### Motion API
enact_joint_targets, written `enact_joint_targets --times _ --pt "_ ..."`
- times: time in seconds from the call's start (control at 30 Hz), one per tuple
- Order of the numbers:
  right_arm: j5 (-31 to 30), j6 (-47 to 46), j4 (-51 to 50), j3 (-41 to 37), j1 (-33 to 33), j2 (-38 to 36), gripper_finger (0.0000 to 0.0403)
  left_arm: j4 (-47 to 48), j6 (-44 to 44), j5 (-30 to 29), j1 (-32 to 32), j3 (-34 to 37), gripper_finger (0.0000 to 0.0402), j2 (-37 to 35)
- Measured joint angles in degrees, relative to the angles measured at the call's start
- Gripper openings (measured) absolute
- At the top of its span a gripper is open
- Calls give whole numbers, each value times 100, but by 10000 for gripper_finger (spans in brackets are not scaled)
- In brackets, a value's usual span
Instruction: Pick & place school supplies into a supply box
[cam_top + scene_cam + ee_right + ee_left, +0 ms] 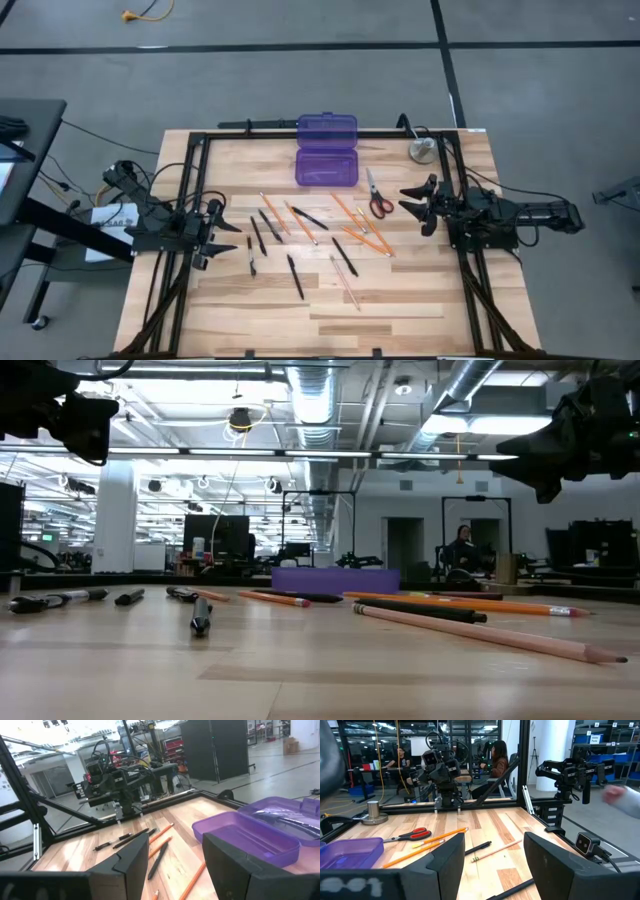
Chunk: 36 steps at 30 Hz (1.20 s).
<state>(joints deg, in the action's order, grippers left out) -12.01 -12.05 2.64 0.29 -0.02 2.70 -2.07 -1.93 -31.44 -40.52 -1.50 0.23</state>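
High view: light wood table (400,300) on a grey floor. Purple box (326,150) lies open at the far middle, lid flipped back. Pencils (365,232) and pens (294,275) are scattered mid-table, none in the box. Scissors (378,195) lie just right of the box; a metal disc (421,151) sits at the far right corner. Left gripper (222,238) waits at the left edge, right gripper (418,203) at the right edge, both part open and empty.

Low view: pencils and pens lie flat in front, box behind them, both arms up high. Beyond is an open workshop with ceiling ducts and a seated person (462,550).

Left wrist view: fingers (447,857) apart, nothing between; scissors, pencils, disc ahead. People sit at desks behind.

Right wrist view: fingers (131,862) apart; box empty, close by.
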Motion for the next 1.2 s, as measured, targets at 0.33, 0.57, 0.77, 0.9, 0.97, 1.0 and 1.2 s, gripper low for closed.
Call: enact_joint_targets --times 0.33,0.57,0.77,0.9,0.97,1.0,1.2 --pt "0 -2 2 -1 -1 0 178 -56 369 5 0 4 195 0" --pt "-2 -4 153 0 -1 2 178 -187 42 13 0 13 195 2" --pt "-2 -25 807 0 1 2 178 -188 -21 11 0 13 195 2" --pt "-2 -274 1367 -1 0 2 178 -245 -57 -38 0 13 195 2" --pt "-35 -284 1609 13 -9 0 178 -341 -59 -113 0 13 195 1" --pt "-133 -270 1673 28 -17 0 178 -384 -54 -129 0 13 195 1" --pt "-853 -255 1711 147 -49 -13 178 -734 479 259 0 11 195 1"
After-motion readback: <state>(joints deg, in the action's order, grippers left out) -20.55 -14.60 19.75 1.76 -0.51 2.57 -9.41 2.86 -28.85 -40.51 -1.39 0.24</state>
